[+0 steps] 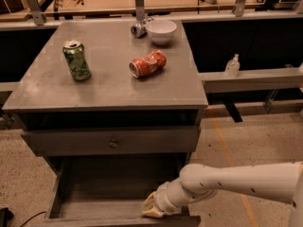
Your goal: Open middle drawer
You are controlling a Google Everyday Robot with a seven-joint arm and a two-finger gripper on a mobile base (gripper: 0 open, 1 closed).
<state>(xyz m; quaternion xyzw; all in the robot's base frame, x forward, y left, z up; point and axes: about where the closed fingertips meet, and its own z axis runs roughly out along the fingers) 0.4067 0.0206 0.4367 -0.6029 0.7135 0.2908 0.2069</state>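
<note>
The middle drawer stands pulled out below the cabinet top, and its plain grey tray shows inside. Its front panel lies along the bottom edge of the view, and its knob is hidden. My gripper is at the right part of that front edge, reaching down over it from the right. My white arm comes in from the lower right. The shut drawer above has a small round knob.
On the grey cabinet top stand an upright green can, a red can on its side, a white bowl and a silver can. A small clear bottle sits on a ledge at right.
</note>
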